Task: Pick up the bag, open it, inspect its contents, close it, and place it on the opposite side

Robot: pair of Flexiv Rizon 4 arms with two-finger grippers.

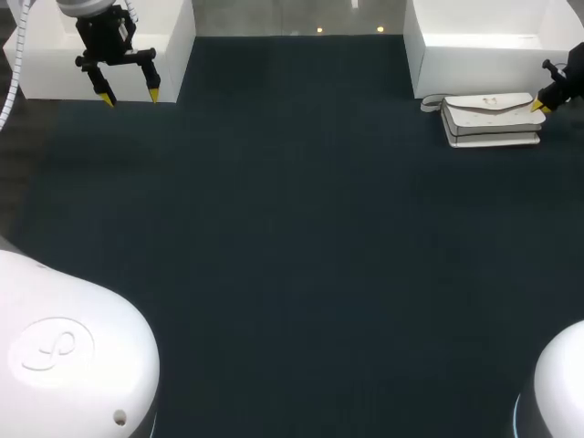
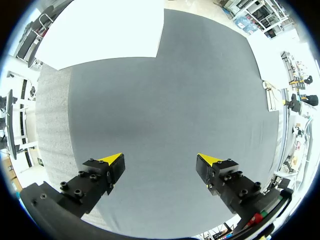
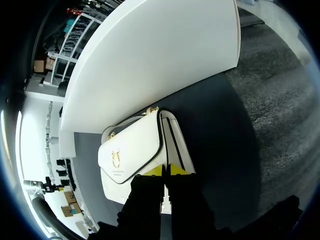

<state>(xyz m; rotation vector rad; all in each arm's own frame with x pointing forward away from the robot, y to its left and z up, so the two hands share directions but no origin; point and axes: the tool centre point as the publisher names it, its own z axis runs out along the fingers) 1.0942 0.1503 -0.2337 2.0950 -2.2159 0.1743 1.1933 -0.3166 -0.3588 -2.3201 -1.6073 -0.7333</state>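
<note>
Here, right arm (image 1: 568, 80) low at bag (image 1: 488, 117), left arm's (image 1: 105, 32) jaws wide

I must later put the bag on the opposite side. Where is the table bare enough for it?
The dark mat is bare across its middle and near side. The patch in front of the left white box, below the left pincer, is free too. Only the far right corner is crowded: bag, right white box and right pincer together.

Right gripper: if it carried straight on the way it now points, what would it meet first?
The white bag: the right gripper has its tips right at the bag's flap edge, possibly touching it; depth is unclear.
</note>
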